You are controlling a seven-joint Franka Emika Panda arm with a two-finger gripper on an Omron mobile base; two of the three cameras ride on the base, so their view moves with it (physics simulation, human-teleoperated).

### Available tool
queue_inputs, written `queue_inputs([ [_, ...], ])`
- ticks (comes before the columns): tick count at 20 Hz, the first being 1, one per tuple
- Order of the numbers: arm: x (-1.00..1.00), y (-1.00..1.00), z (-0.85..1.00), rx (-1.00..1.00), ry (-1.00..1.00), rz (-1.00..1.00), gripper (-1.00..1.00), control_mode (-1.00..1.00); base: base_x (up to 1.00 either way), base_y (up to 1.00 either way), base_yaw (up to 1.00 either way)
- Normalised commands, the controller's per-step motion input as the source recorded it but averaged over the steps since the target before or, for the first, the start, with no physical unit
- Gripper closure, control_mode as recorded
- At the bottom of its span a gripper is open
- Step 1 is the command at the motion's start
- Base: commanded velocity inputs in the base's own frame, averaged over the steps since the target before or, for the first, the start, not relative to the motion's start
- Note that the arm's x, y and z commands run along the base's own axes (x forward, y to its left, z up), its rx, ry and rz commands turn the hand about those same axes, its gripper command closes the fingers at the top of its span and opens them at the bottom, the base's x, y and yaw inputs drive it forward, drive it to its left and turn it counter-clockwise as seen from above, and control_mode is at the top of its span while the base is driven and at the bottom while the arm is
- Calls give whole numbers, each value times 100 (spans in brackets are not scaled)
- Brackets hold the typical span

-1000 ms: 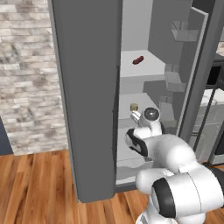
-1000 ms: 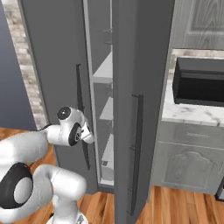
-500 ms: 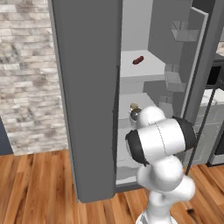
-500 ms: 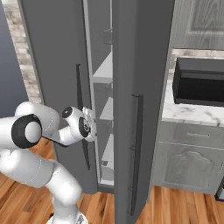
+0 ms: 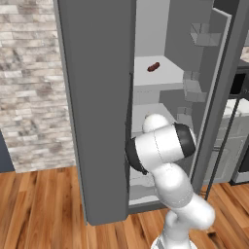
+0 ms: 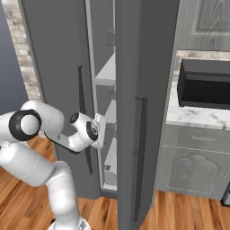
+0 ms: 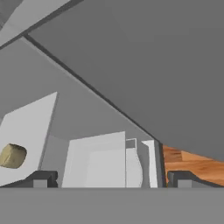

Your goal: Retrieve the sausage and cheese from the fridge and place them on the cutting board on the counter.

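A: What's the biggest thing in front of the base?

B: The fridge [image 5: 97, 97], tall and dark grey. One door stands open, showing light grey shelves; in the right base view that same door [image 6: 143, 90] with its long thin handle stands at an angle between the camera and the interior.

A: And beside it?

B: The counter [image 6: 197, 117], white marble with grey veins, over grey drawer fronts, on the right of the right base view. A dark open box-shaped unit [image 6: 204, 87] sits on it.

A: Where is the arm?

B: The white arm [image 5: 163, 146] reaches into the gap between the doors at mid height.

A: The claw?

B: In the hand view the claw [image 7: 111, 178] has its two dark tips spread wide apart, nothing between them, pointing into the fridge over a shelf and a pale bin below.

A: The foods?

B: The sausage [image 5: 153, 67], a dark red-brown link, lies on an upper shelf, well above the arm. The cheese [image 7: 12, 155], a tan chunk, rests on a light grey shelf at the left of the hand view, apart from the claw's tips.
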Motion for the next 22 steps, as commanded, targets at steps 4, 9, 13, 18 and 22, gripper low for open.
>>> queue_inputs([
  [4, 22, -48, 0, 3, 0, -21, -100, -100, 0, 0, 0],
  [9, 23, -37, 4, 7, 0, -18, -100, -100, 0, 0, 0],
  [13, 8, -60, 0, 5, 0, -14, -100, -100, 0, 0, 0],
  [18, 0, -65, 2, 5, 0, -11, -100, -100, 0, 0, 0],
  [22, 0, -64, 21, 7, 0, -7, -100, -100, 0, 0, 0],
])
